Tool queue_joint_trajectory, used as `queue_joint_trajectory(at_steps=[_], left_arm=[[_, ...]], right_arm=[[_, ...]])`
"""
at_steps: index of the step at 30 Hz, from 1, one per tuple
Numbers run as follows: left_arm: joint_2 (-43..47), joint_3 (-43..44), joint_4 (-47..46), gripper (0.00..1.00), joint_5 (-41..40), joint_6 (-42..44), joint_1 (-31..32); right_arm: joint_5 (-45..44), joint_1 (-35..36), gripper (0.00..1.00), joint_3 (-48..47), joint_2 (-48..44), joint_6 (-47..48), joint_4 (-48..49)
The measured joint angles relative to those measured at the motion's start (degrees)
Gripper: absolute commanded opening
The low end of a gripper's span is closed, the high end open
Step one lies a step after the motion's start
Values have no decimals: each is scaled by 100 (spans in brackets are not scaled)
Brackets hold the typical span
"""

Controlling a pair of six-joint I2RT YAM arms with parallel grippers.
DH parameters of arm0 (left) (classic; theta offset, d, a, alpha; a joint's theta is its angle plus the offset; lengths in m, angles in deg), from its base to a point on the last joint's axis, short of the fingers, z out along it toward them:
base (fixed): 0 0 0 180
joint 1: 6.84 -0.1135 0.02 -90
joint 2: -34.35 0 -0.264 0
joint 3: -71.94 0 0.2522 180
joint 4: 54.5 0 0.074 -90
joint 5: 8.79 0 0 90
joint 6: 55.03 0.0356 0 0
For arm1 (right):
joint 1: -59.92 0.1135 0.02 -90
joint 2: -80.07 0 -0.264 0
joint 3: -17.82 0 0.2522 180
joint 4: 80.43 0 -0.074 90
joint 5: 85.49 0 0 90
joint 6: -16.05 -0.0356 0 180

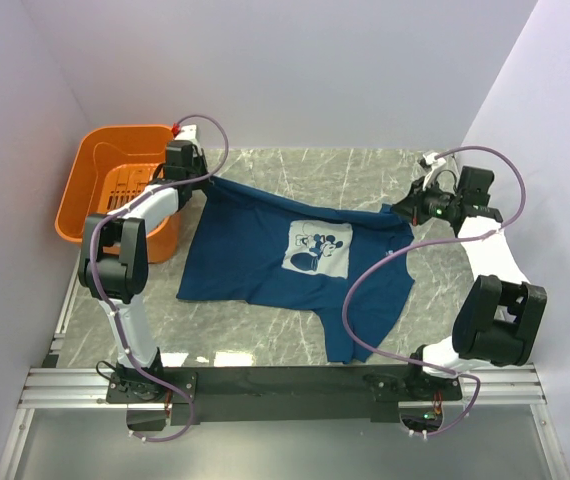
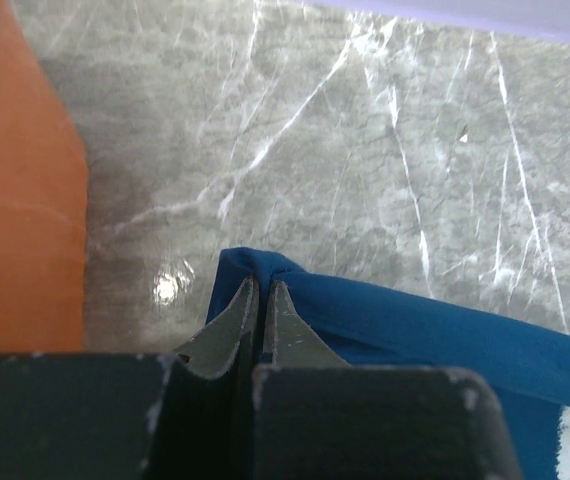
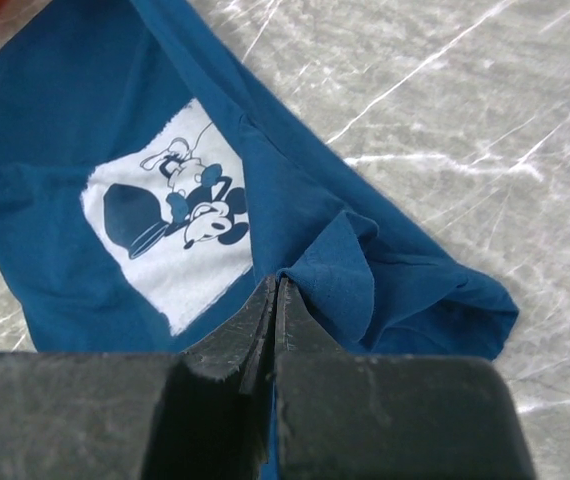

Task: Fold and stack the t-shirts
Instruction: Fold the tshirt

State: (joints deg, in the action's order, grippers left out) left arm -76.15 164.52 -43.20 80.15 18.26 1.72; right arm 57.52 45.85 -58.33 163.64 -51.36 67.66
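Spreading across the bench (image 1: 365, 170), the t-shirt (image 1: 255, 250) has one corner clamped in the left gripper (image 1: 207, 181) and its opposite edge clamped in the right gripper (image 1: 397, 210).

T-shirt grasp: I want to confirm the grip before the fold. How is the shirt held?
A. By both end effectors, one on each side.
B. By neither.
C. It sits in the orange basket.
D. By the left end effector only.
A: the wrist views show the left end effector and the right end effector each shut on the t-shirt.
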Motion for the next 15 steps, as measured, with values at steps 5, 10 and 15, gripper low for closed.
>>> queue_joint_trajectory(at_steps=[5, 10, 15], left_arm=[[0, 50, -28, 1, -4, 63, 4], [22, -136, -166, 0, -17, 120, 15], [42, -306, -149, 1, -35, 166, 15]], right_arm=[[-7, -2, 0, 116, -13, 48, -68], [-15, -24, 0, 186, -37, 94, -87], [9, -98, 0, 201, -85, 166, -168]])
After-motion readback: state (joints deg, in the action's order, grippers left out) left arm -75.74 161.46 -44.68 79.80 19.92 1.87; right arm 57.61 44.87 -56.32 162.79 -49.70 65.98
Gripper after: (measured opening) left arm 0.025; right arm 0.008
